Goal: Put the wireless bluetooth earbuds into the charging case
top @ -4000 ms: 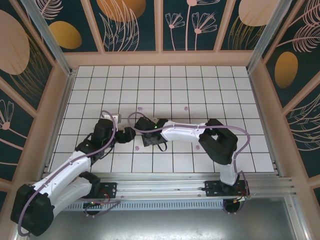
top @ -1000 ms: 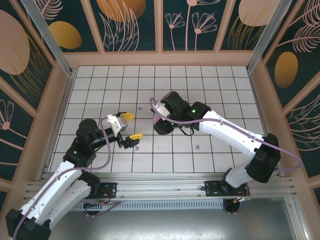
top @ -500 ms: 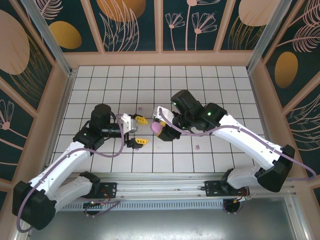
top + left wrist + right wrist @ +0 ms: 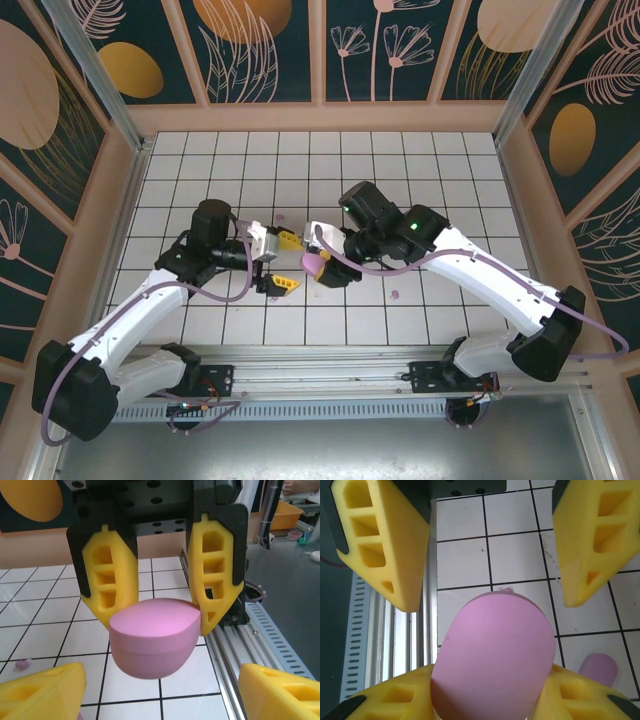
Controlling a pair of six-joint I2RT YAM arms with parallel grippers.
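Note:
A closed pink-purple charging case point(image 4: 312, 262) hangs above the tiles with my right gripper point(image 4: 321, 266) shut on its sides. In the right wrist view the case point(image 4: 492, 655) sits between my right gripper's point(image 4: 490, 702) yellow pads. My left gripper point(image 4: 284, 262) faces it, open, with a finger on each side of the case's near end but not touching. The left wrist view has the case point(image 4: 152, 640) end-on, ahead of the open left gripper point(image 4: 160, 700). One earbud point(image 4: 395, 295) lies right of the case, one point(image 4: 22, 664) shows on a tile, and one point(image 4: 597, 670) sits under the case.
The aluminium rail point(image 4: 330, 360) runs along the near edge of the tiled floor point(image 4: 440, 180). Wooden walls point(image 4: 320, 118) close in the back and sides. Both arms cross the middle of the floor.
Over the last few seconds the right gripper lifted the case off the tiles and turned it toward the left gripper. The left gripper swung right, its open fingers now bracketing the case.

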